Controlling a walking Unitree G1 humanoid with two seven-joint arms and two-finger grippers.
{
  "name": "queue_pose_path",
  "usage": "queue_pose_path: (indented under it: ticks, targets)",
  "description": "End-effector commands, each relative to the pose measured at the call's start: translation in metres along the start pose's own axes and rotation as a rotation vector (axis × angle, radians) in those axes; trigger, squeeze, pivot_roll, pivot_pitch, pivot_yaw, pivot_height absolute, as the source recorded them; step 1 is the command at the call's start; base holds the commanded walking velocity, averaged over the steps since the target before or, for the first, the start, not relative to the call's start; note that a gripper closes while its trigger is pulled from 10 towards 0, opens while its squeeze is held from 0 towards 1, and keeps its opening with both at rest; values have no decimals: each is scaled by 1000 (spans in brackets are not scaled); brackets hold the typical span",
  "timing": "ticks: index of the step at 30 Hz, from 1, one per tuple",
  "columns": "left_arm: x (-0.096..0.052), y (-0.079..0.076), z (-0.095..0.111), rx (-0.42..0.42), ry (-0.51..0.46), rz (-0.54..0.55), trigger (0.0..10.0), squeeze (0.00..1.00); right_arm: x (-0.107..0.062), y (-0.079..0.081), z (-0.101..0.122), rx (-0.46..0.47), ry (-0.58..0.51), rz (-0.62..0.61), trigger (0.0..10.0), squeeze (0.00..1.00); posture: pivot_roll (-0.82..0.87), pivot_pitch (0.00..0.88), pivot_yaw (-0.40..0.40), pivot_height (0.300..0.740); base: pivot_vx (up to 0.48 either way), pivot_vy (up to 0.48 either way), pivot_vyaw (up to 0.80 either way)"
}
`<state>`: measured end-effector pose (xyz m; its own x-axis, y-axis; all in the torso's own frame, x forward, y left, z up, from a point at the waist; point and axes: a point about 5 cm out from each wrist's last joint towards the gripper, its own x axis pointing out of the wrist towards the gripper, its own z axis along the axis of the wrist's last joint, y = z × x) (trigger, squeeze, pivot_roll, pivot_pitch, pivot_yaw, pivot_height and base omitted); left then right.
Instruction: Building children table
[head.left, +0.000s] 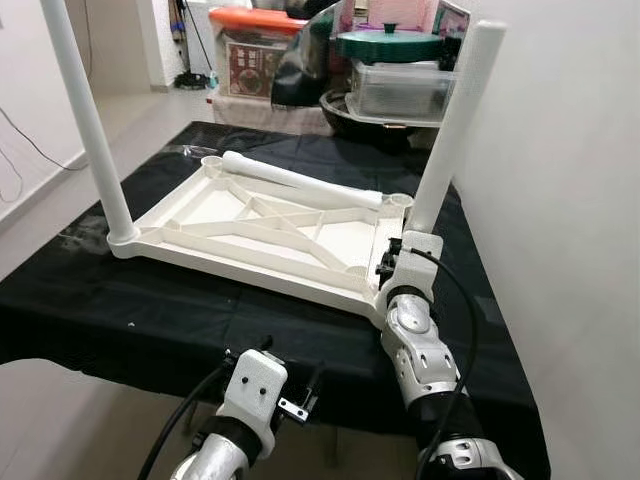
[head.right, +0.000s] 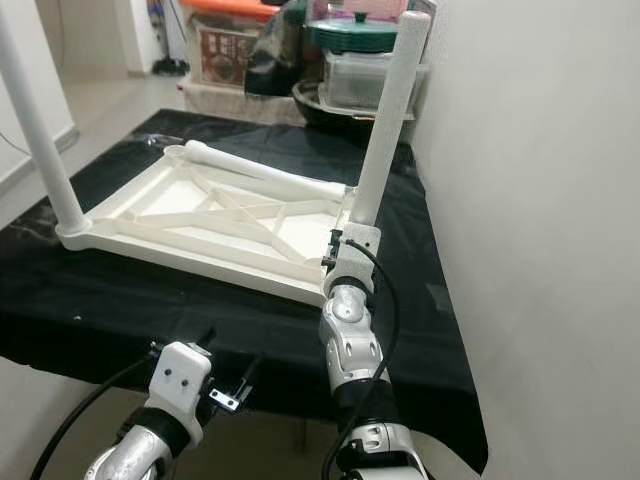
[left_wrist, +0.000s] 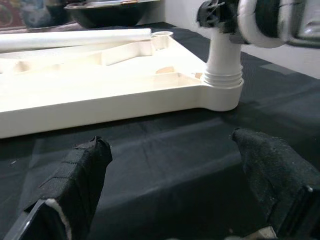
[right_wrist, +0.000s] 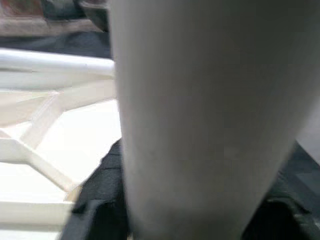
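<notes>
1. The white tabletop (head.left: 270, 235) lies upside down on a black-covered table (head.left: 150, 310), ribs facing up.
2. Two legs stand upright in its corner sockets: the near-right leg (head.left: 450, 130) and the left leg (head.left: 90, 120). A loose leg (head.left: 300, 180) lies across the far edge of the tabletop.
3. The right gripper (head.left: 392, 258) sits at the base of the near-right leg, its fingers closed around the leg, which fills the space between them in the right wrist view.
4. The right arm (head.left: 420, 350) reaches forward and up from the table's near edge.
5. The left gripper (left_wrist: 170, 170) hovers low at the near edge, fingers (left_wrist: 75, 175) spread apart and holding nothing, pointing toward the tabletop's near-right corner.
</notes>
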<state>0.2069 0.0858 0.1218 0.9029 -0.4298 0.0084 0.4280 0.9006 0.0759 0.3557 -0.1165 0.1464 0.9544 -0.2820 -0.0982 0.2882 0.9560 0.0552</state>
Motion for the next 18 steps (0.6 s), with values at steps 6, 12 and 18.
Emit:
queue_pose_path:
  ticks: [6, 12, 18]
  targets:
    - [1, 0, -1, -1, -1, 1, 10000, 0, -9, 28, 1, 99, -55, 311, 10000, 0, 111, 5, -102, 740, 0, 0, 0]
    - [2, 1, -2, 1, -2, 1, 10000, 0, 3, 13, 19, 69, -139, 549, 10000, 0, 109, 3, -98, 740, 0, 0, 0]
    - [4, 3, -3, 5, 0, 3, 10000, 0, 6, 0, 11, -43, 37, 1065, 10000, 0, 115, 0, -99, 740, 0, 0, 0]
